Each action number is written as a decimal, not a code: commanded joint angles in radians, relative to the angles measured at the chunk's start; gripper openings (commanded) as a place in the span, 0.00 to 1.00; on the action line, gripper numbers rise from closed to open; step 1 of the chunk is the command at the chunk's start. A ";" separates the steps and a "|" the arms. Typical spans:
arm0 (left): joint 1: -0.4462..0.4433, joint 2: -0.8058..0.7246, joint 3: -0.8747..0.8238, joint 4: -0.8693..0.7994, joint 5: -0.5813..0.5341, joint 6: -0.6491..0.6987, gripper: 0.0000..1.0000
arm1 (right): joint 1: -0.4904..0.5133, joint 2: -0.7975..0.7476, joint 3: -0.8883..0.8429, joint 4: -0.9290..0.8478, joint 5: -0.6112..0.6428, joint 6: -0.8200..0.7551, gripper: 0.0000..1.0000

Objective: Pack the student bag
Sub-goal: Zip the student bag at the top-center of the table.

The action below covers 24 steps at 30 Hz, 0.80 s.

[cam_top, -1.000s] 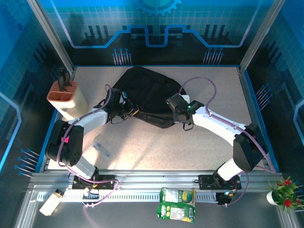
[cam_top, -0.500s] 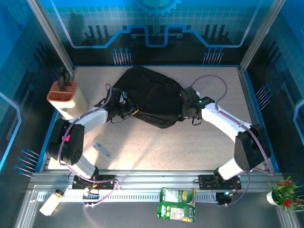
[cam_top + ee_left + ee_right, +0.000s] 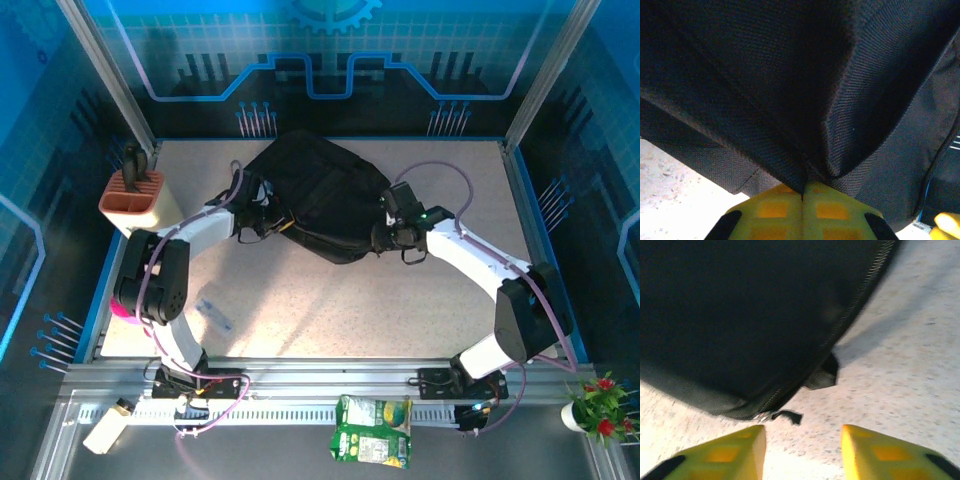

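The student bag (image 3: 318, 195) is lying on the table (image 3: 350, 305), toward the far side, between my two arms. My left gripper (image 3: 802, 189) is pressing its yellow fingers together and is pinching a fold of the black bag cloth right at the tips, at the bag's left edge. My right gripper (image 3: 802, 437) is holding its fingers apart, with bare table showing between them. It is hanging low by the bag's right edge, and a small zip pull (image 3: 784, 415) is lying just in front of it, not touching. A tan holder (image 3: 150, 215) is standing at the table's left edge, apart from the bag.
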State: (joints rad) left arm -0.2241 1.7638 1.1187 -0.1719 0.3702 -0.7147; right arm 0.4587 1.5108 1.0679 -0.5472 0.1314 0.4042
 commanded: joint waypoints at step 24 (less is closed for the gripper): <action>0.056 0.031 0.090 -0.053 0.001 0.063 0.00 | -0.014 0.117 -0.126 0.312 -0.291 -0.324 0.42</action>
State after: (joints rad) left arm -0.1780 1.7866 1.1671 -0.2161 0.3626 -0.6769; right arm 0.4557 1.6226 0.9607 -0.2707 -0.1505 0.1036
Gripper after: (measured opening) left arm 0.053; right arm 0.421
